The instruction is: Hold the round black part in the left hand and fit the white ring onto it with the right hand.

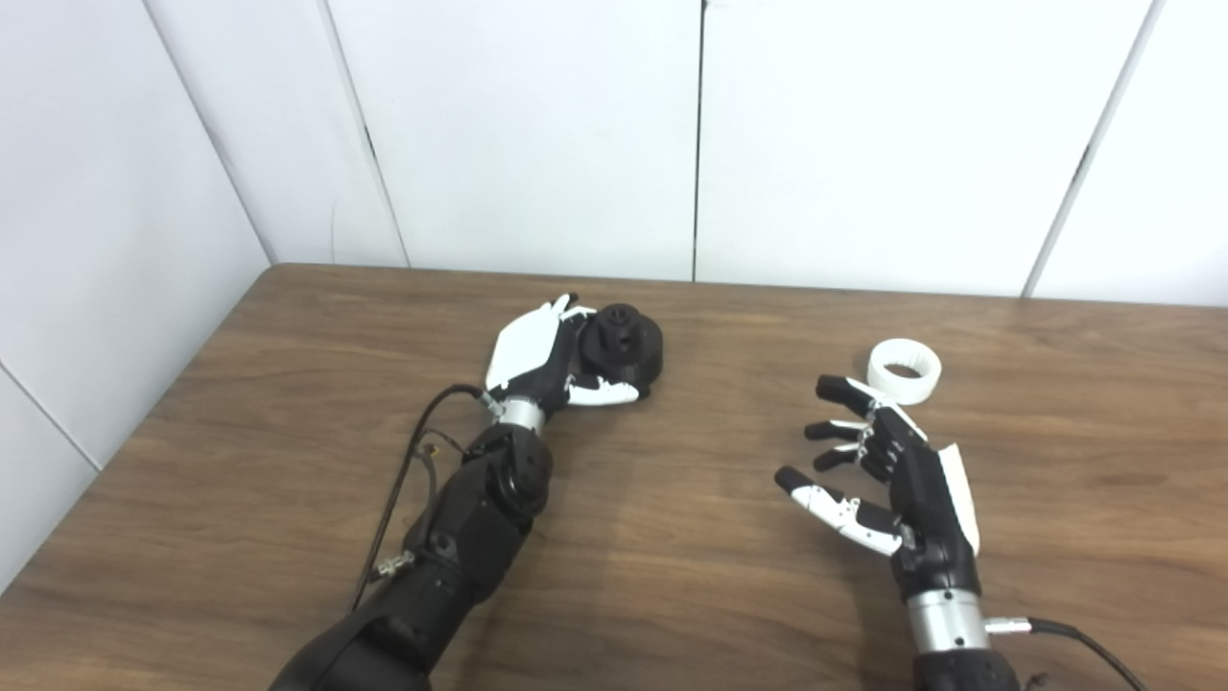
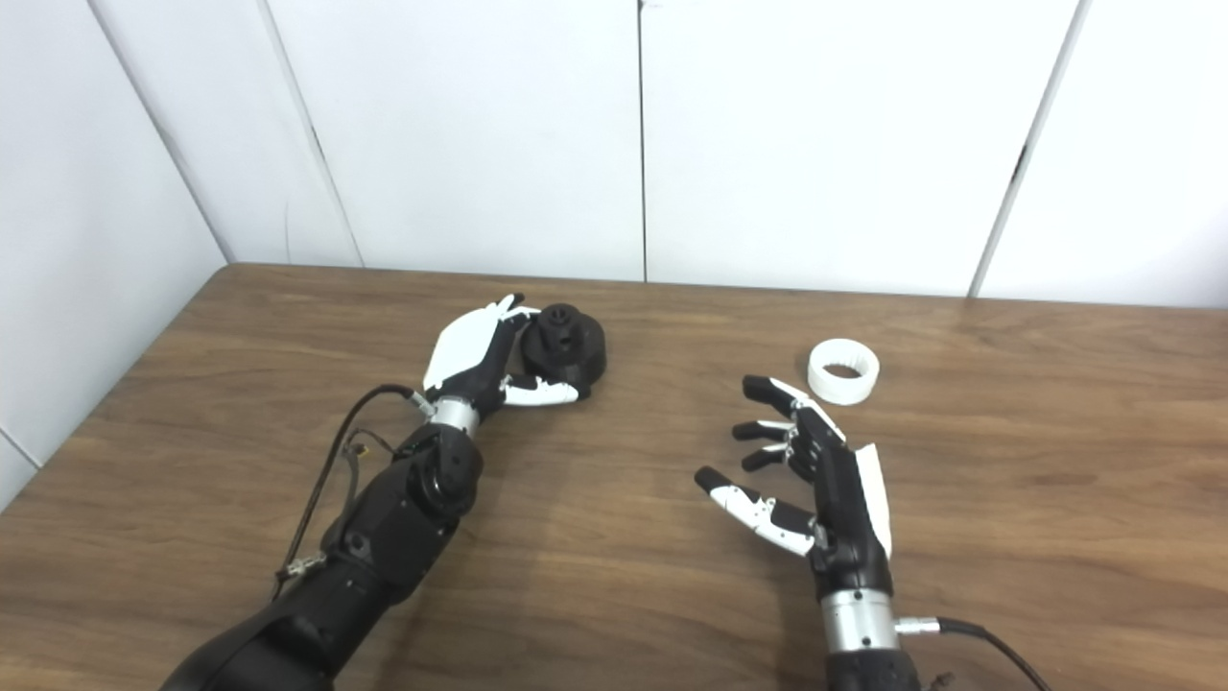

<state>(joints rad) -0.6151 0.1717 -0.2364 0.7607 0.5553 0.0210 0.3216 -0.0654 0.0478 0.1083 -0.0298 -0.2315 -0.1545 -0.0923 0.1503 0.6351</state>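
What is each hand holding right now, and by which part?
The left hand wraps the side of the black part, which sits on the table. The right hand is open, short of the white ring.

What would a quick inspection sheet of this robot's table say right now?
Surface: brown wooden table, bare grain showing.
Job's things: round black part on the table, against the left hand; white ring lying alone, hole up.
Clutter: nothing seen.
Hands: left hand wrapped around the black part's side, firm grip unclear; right hand open, fingers spread, short of the ring.
Cables: black cable along the left forearm; another at the right wrist.
Surroundings: white wall panels behind.
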